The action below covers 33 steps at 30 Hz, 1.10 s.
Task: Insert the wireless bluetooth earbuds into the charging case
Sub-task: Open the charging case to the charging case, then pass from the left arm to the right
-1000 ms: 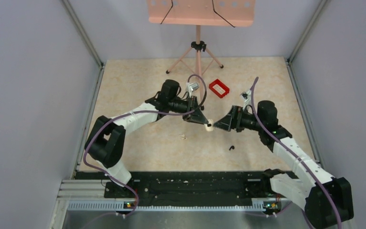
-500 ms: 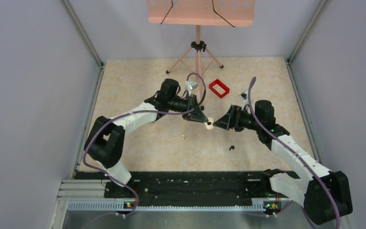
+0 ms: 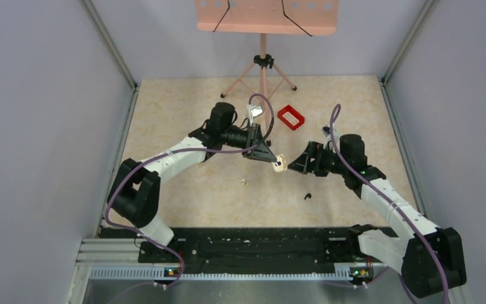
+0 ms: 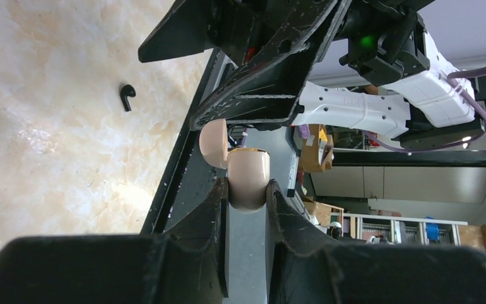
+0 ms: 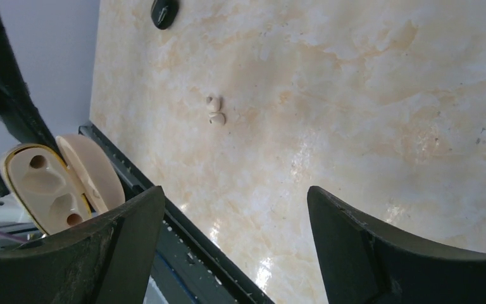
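The charging case (image 3: 279, 166) is pale beige here, not black. It is held above the table with its hinged lid open, and its two wells (image 5: 44, 183) look empty. My left gripper (image 3: 272, 162) is shut on the case body (image 4: 248, 180), one finger on each side. My right gripper (image 3: 292, 166) is open and empty (image 5: 234, 190), right beside the case and facing it. One black comma-shaped earbud (image 3: 306, 196) lies on the table below the grippers and also shows in the left wrist view (image 4: 126, 96). I see no second black earbud.
A red rectangular tray (image 3: 291, 117) lies at the back of the table. A pink stand's tripod (image 3: 262, 69) stands behind it. Two tiny pale pieces (image 3: 243, 182) lie together on the table, also in the right wrist view (image 5: 215, 111). The black base rail (image 3: 247, 244) runs along the near edge.
My right arm has lowered its open gripper a little. My left gripper still holds the case at nearly the same spot.
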Motion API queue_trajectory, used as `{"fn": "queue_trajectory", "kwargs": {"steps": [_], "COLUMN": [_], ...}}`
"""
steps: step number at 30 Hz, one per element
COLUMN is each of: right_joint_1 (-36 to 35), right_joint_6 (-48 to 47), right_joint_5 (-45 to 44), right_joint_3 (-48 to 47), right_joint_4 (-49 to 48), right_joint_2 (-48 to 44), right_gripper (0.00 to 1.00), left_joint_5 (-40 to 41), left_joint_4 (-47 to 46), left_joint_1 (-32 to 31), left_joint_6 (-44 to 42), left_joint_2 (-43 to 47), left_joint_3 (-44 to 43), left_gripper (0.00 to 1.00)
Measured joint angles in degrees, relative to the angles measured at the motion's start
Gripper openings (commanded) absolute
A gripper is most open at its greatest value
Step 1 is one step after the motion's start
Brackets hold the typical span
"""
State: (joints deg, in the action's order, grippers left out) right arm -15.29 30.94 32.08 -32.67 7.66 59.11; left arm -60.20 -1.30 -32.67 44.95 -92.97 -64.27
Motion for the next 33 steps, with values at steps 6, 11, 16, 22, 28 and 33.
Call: {"fn": "queue_trajectory", "kwargs": {"steps": [6, 11, 16, 22, 28, 33], "right_joint_1": [4.8, 9.7, 10.2, 10.2, 10.2, 9.9], "right_joint_6": [2.1, 7.0, 14.7, 23.6, 38.0, 50.6], "right_joint_5": [7.3, 16.0, 24.7, 31.0, 35.7, 35.7], "right_joint_3": [0.0, 1.2, 5.4, 8.4, 10.8, 12.3], "right_joint_4": [-2.7, -11.0, -24.4, -40.1, -65.0, -84.0], "right_joint_2": [-3.7, -7.1, -7.8, -7.3, -1.7, 6.7], "right_gripper": [0.82, 0.83, 0.93, 0.91, 0.9, 0.9], "left_joint_5": [-1.7, -4.5, -7.1, -9.7, -12.3, -13.5], "left_joint_4": [0.0, 0.3, 1.3, 4.3, 3.9, -0.2], "left_joint_1": [0.0, 0.0, 0.0, 0.0, 0.0, 0.0], "left_joint_6": [-1.9, -5.4, -9.1, -12.4, -12.0, -8.8], "left_joint_2": [0.0, 0.6, 2.8, 3.4, 4.1, 4.1], "left_joint_3": [0.0, 0.0, -0.2, -3.7, -4.5, -4.5], "left_gripper": [0.0, 0.0, 0.0, 0.0, 0.0, 0.0]}}
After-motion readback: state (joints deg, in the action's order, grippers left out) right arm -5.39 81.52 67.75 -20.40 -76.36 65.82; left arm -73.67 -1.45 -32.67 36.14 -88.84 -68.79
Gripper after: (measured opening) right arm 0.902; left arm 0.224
